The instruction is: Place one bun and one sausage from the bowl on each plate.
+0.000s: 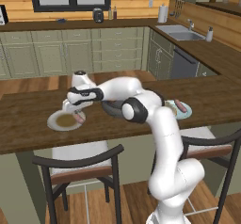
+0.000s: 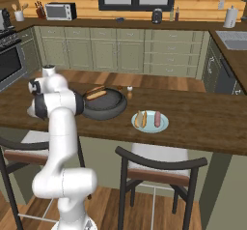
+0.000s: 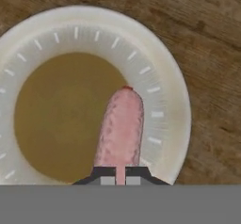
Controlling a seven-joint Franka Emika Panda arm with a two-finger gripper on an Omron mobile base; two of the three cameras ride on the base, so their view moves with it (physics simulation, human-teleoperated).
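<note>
1. Fingers (image 3: 120,175) clenched on near end of pink speckled sausage (image 3: 120,126).
2. Sausage long axis runs straight away from fingers, over white round plate w/ tan centre (image 3: 162,68) on wooden bench (image 1: 28,119).
3. Next, I judge: lower, release.

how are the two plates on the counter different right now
The white plate has a brown centre; the light blue plate is one pale colour. The white plate carries no bun, with one sausage held over it in the shut gripper; the blue plate already holds a bun and a sausage. Both are round and sit flat beside the bowl.
</note>
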